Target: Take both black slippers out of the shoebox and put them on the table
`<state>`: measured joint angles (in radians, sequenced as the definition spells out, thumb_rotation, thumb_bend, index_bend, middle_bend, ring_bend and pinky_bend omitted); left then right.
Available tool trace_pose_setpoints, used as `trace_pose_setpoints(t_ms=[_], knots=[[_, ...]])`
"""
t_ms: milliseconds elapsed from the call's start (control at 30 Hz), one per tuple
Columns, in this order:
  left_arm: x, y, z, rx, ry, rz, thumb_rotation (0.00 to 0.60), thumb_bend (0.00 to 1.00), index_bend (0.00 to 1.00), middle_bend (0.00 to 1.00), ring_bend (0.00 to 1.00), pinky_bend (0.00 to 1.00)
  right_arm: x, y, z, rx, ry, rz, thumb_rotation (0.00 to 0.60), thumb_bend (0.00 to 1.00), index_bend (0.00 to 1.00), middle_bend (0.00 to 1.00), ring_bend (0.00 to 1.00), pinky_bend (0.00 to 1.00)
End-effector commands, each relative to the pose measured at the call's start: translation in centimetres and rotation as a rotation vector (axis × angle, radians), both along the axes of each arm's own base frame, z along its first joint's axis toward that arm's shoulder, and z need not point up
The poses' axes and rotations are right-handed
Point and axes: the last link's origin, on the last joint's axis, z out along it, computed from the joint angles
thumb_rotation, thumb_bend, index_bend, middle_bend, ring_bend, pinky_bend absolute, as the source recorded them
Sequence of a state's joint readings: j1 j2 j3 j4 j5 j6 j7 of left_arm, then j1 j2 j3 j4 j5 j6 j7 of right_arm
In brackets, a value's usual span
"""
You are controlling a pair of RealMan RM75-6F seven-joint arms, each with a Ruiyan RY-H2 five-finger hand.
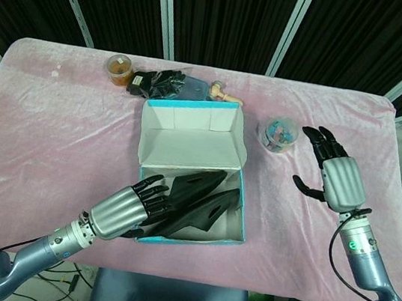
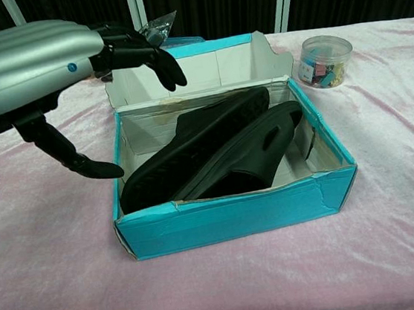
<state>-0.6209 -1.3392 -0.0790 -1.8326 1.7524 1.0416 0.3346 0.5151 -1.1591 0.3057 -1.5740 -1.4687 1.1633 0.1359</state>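
Counting two black slippers [image 2: 221, 149], boxed.

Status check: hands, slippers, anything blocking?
Left hand open, over the shoebox's left wall, holding nothing. Right hand open, off to the right. Both black slippers in the box. Nothing in the way.

we see the shoebox [image 1: 191, 166] near the middle of the table [image 1: 37, 133], its lid flap standing at the far side. 2 slippers [image 1: 197, 199] lie side by side in it. our left hand [image 1: 136, 205] hangs over the box's near left corner. our right hand [image 1: 334, 174] hovers well right of the box, just right of a small tub [image 1: 277, 134]. behind the box lie a jar [image 1: 120, 69] and a bag [image 1: 167, 83].
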Motion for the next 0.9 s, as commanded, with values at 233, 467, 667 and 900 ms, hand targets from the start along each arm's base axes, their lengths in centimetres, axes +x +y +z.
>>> trace_pose_setpoints(t_ms=[233, 467, 667, 900], knots=[[-0.2, 0.4, -0.4, -0.002, -0.012, 0.075, 0.600, 0.00, 0.20, 0.25, 0.15, 0.13, -0.4, 0.0, -0.2, -0.015, 0.018, -0.017, 0.600, 0.20, 0.09, 0.10, 0.07, 0.24], [0.0, 1.5, -0.8, 0.003, -0.085, 0.231, 0.600, 0.00, 0.18, 0.24, 0.17, 0.15, -3.5, 2.8, -0.1, -0.027, 0.017, -0.088, 0.600, 0.20, 0.09, 0.10, 0.06, 0.24], [1.0, 2.9, -1.8, -0.015, -0.125, 0.354, 0.600, 0.00, 0.17, 0.24, 0.17, 0.15, -5.8, 5.4, -0.3, -0.033, 0.021, -0.137, 0.600, 0.20, 0.09, 0.10, 0.07, 0.24], [2.7, 3.8, -3.8, -0.028, -0.128, 0.412, 0.600, 0.00, 0.17, 0.23, 0.17, 0.15, -6.8, 7.1, -0.2, -0.042, 0.023, -0.151, 0.600, 0.20, 0.09, 0.10, 0.07, 0.24]])
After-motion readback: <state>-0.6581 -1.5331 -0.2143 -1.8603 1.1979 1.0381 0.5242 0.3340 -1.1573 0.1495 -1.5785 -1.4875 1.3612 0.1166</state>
